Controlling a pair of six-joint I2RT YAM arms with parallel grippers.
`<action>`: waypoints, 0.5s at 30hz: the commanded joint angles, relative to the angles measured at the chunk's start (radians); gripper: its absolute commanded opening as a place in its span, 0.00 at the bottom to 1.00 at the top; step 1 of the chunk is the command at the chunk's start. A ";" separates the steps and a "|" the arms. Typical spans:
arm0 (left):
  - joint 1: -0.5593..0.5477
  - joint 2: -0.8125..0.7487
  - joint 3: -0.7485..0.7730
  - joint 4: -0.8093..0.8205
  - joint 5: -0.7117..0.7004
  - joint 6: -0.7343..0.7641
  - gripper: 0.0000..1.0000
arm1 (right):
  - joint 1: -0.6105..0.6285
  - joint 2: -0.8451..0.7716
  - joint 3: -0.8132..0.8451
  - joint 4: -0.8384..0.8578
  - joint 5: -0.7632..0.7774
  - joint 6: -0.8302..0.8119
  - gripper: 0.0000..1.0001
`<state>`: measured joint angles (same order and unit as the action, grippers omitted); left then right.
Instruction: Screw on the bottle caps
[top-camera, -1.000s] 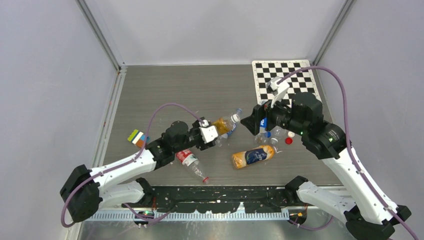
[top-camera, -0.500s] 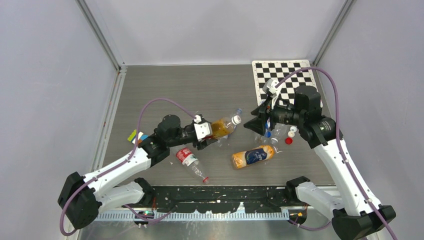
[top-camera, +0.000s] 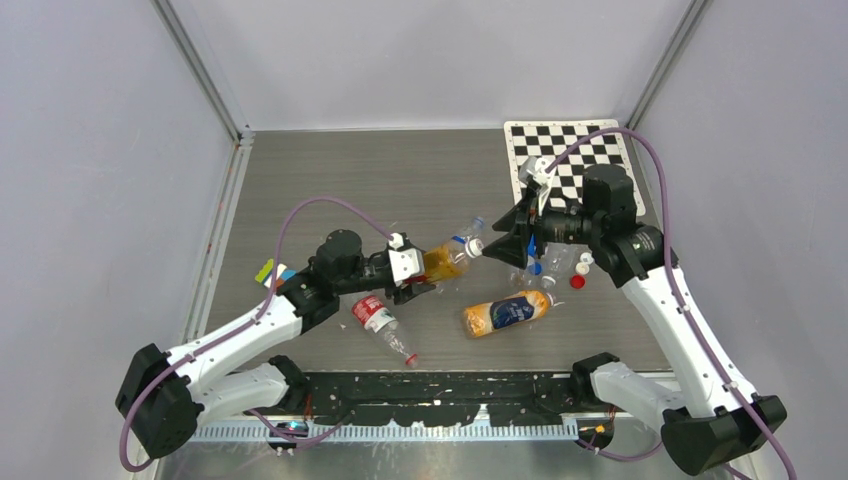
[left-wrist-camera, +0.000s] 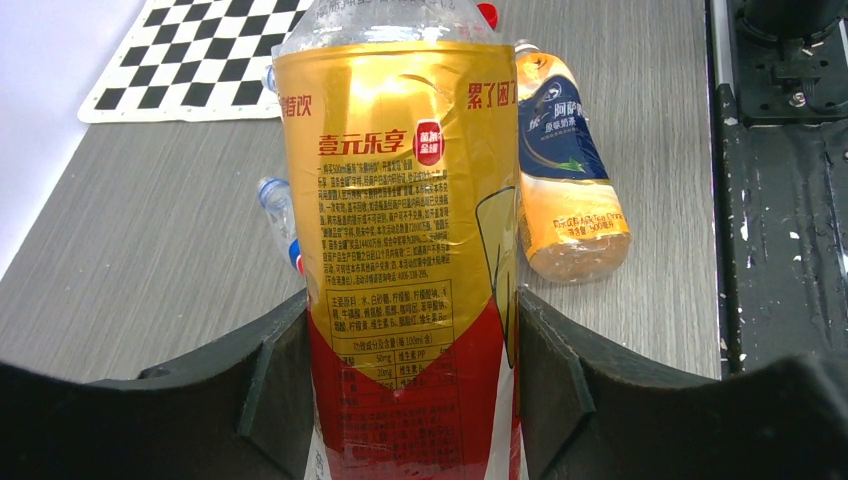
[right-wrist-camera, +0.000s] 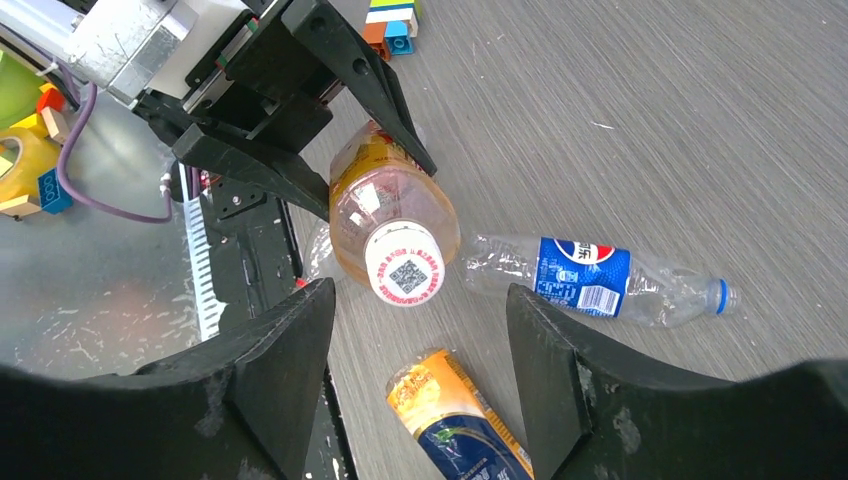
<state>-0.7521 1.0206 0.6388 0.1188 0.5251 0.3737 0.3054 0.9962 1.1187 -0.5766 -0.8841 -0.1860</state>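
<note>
— Spot any change from a second ago?
— Find the right gripper (top-camera: 495, 243) turned, still right of centre, jaws wide, facing the white cap (right-wrist-camera: 404, 264) without touching.
— Seated where?
— On the neck of the yellow-labelled bottle (left-wrist-camera: 390, 150), clamped as before in the left gripper (left-wrist-camera: 410, 310). See the red cap (top-camera: 577, 282) unmoved, right of centre.

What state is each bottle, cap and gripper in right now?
gold-label bottle: held in left gripper, white cap on its neck
left gripper: shut on gold-label bottle
right gripper: open, just short of white cap
orange bottle: lying on table
red-label bottle: lying on table
blue-label bottle: lying on table
loose red cap: resting on table
</note>
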 joint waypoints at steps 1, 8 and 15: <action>0.005 -0.011 0.047 0.019 0.032 -0.007 0.00 | -0.003 0.019 0.047 0.052 -0.052 -0.006 0.68; 0.005 -0.009 0.047 0.024 0.044 -0.014 0.00 | -0.002 0.038 0.042 0.071 -0.066 0.013 0.67; 0.004 -0.010 0.045 0.031 0.046 -0.020 0.00 | 0.004 0.057 0.039 0.068 -0.073 0.019 0.65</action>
<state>-0.7521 1.0206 0.6392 0.1146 0.5468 0.3687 0.3054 1.0431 1.1240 -0.5453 -0.9302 -0.1768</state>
